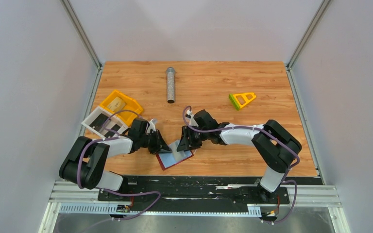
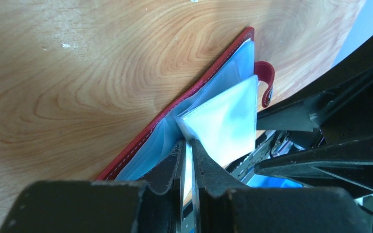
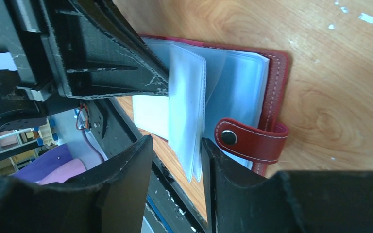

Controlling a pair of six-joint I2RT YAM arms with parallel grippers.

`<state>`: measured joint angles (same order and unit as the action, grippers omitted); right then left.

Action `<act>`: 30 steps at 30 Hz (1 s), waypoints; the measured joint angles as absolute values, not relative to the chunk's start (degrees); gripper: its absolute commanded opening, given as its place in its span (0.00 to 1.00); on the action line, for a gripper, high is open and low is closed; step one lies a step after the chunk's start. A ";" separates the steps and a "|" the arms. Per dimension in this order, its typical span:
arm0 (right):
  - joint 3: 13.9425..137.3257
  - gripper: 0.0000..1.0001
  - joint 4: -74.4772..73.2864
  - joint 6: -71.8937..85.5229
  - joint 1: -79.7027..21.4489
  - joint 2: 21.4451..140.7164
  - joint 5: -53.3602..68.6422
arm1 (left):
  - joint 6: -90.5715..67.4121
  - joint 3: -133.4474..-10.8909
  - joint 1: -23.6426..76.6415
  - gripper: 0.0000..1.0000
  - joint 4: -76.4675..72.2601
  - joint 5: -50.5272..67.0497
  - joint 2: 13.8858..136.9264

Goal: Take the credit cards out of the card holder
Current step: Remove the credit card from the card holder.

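Wood-grain surface (image 1: 213,82) ran between grey walls, and the holder (image 1: 174,158) lay open on it by the front edge, between our two arms. Our left claw (image 2: 188,145) was nipped almost shut on the holder, catching the clear sleeves at the edge nearest that arm. We judged that this pinch did two jobs. It pinned the red cover flat, and it stood the leaves up in a fan so they could be reached singly.

Our right claw (image 3: 177,145) sat on the holder's opposite side, just beside the snap tab (image 3: 245,141). Its jaws stood partly apart astride one upright sleeve (image 3: 187,97), a finger on each face. A gap showed on one side, so it was not yet gripping.

We saw no card in the sleeves facing either wrist camera, which looked cloudy and blank. Well off to the holder's far left, a tan card (image 1: 118,103) lay in the yellow tray (image 1: 131,104). The white tray (image 1: 88,121) next to it held something dark, too small to name. We took the sleeve search to be the step in hand.
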<state>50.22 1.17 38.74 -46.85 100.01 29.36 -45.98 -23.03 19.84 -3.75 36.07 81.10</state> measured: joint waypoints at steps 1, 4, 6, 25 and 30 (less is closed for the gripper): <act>50.24 0.42 1.30 38.89 -46.87 99.83 29.63 | -46.00 -23.03 19.84 0.16 -3.75 36.07 81.06; 50.43 0.42 2.02 39.29 -47.20 99.74 30.20 | -46.13 -22.94 19.86 0.17 -3.70 35.99 80.79; 50.68 0.41 2.44 39.44 -47.66 99.74 30.37 | -46.19 -22.70 19.86 0.17 -3.60 35.83 80.14; 53.60 0.32 2.70 40.16 -50.61 99.63 30.15 | -44.73 -27.20 19.88 0.23 16.25 25.19 62.92; 56.03 0.35 2.31 40.16 -52.07 99.79 29.98 | -43.09 -30.83 18.70 0.23 22.00 21.52 60.34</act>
<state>56.03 2.31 40.16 -52.07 99.79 29.98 -43.09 -30.83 18.70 22.00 21.52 60.34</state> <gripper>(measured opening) 0.332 0.228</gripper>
